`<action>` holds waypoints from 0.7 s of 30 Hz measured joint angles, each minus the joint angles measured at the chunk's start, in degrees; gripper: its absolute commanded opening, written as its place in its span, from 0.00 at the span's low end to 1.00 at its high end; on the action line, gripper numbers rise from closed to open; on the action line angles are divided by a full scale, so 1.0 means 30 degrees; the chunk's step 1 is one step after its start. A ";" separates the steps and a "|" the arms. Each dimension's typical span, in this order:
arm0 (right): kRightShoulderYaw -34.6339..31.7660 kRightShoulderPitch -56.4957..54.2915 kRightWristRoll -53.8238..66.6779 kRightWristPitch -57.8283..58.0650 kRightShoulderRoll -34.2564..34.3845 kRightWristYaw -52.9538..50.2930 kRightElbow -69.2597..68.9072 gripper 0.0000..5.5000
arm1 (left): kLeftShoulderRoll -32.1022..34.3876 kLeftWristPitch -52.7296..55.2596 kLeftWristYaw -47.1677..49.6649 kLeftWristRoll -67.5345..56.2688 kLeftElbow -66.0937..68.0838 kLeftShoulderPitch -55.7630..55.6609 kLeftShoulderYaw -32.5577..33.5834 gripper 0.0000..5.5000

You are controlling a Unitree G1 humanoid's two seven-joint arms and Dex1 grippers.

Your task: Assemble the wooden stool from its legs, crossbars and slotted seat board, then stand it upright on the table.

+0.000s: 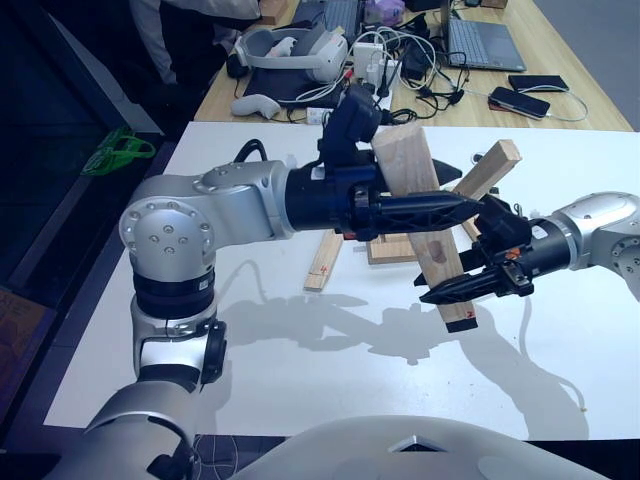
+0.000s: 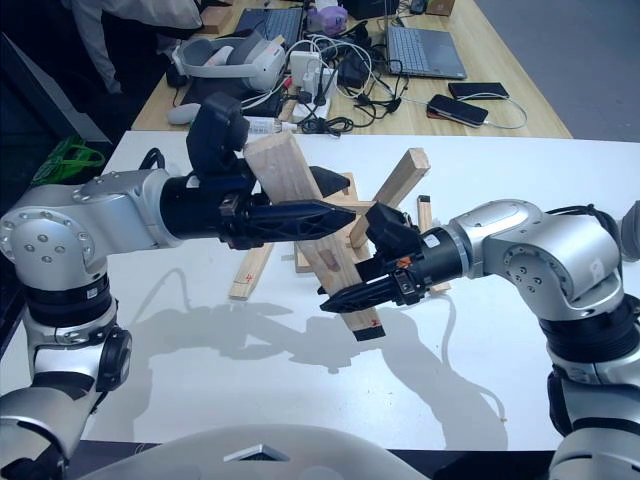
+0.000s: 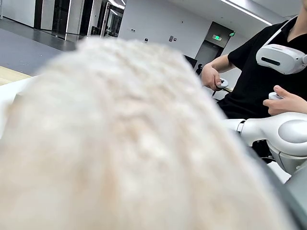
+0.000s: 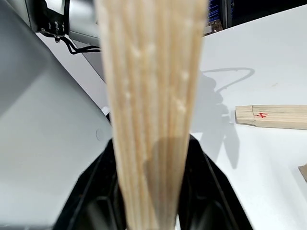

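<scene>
Plank [image 2: 285,165] aloft over table [image 2: 480,380], long axis steeply tilted; left pincer [image 2: 350,197] clamps upper part, right pincer [image 2: 350,265] clamps lower end.

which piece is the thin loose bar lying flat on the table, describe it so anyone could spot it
On the white table, find the cluster of wooden pieces near the middle. The narrow bar lies flat at the cluster's left edge, one end toward the robot with a small red mark. Unlike the wide board held up in the air, it is slim and ungripped.
</scene>
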 measured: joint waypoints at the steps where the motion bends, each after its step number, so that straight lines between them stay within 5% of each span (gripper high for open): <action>1: 0.0077 0.0000 -0.0229 -0.0077 -0.0057 0.0186 0.0076 0.18 | 0.0066 -0.0045 -0.0166 0.0311 -0.0056 0.0098 -0.0102 0.47; 12: 0.0353 0.0090 -0.1847 -0.1158 -0.1159 0.1506 0.0578 0.18 | -0.0100 -0.0580 -0.0604 0.1827 0.0219 0.0288 -0.0448 0.19; 21: 0.0504 0.0297 -0.2673 -0.2448 -0.1361 0.2259 0.1208 0.18 | -0.0192 -0.0599 -0.0516 0.2010 -0.0008 0.0604 -0.0445 0.18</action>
